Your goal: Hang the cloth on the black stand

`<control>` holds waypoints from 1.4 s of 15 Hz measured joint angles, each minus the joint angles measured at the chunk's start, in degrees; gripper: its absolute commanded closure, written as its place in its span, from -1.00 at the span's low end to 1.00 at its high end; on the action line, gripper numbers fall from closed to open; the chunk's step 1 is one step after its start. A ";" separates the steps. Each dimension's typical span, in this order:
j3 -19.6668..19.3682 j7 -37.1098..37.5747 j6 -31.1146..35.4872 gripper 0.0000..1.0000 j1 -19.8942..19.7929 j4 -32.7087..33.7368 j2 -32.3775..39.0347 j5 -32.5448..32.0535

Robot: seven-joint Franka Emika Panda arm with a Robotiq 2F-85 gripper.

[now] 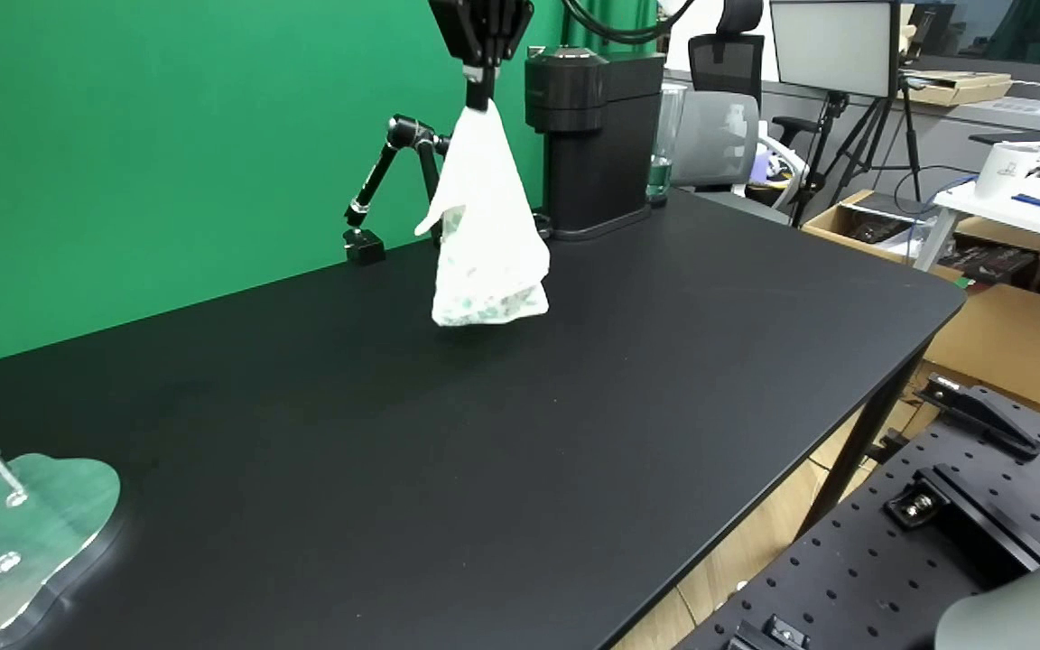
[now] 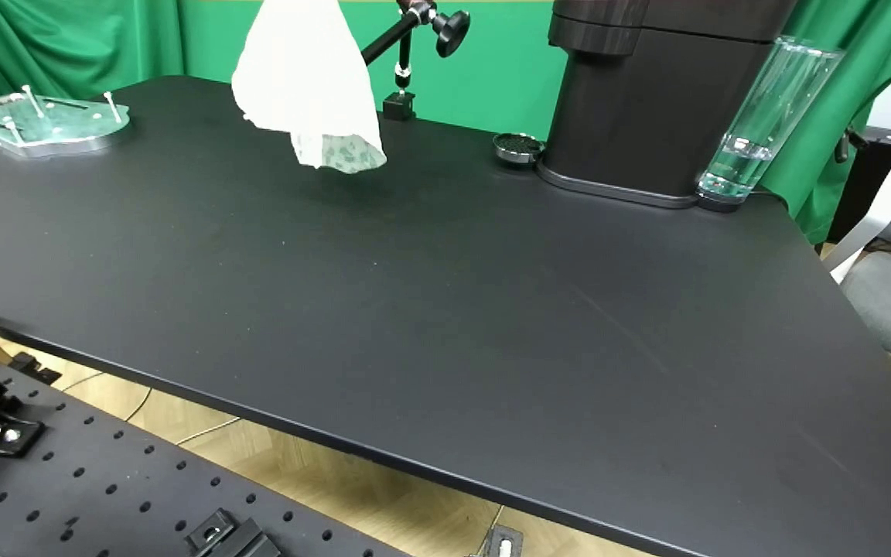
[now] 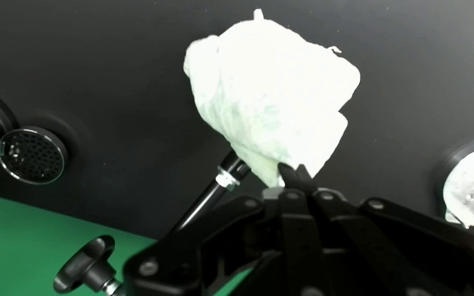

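The white cloth (image 1: 490, 226) hangs in the air above the counter (image 1: 484, 451); the gripper (image 1: 479, 97), closed tight, pinches its top end; the jointed black stand (image 1: 405, 133) shows partly behind it in both exterior views; a tall black machine (image 1: 597, 144) stands near the green backdrop (image 1: 168, 135).

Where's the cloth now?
Upper middle of an exterior view: the cloth hangs from the gripper over the table, just right of the black stand, partly hiding it.
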 measured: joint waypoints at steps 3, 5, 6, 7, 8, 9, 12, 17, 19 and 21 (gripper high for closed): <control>-0.58 1.61 -0.76 1.00 0.86 4.07 0.16 -0.04; -1.03 2.30 -0.89 1.00 1.04 6.64 0.83 -0.04; -1.26 2.45 -0.93 1.00 1.04 7.90 1.41 -0.04; -1.49 2.52 -0.97 1.00 1.04 9.07 2.15 -0.03; -1.72 2.56 -1.05 1.00 1.04 10.28 3.07 -0.03; -1.90 2.56 -1.25 1.00 1.03 11.51 4.17 0.00; -1.99 2.91 -2.11 1.00 1.11 15.21 7.84 0.00; -1.71 3.53 -2.81 1.00 1.69 20.90 14.99 0.00; -1.51 3.54 -2.81 1.00 1.94 22.93 18.26 0.00; -1.10 3.66 -2.83 1.00 2.23 25.03 21.62 -0.03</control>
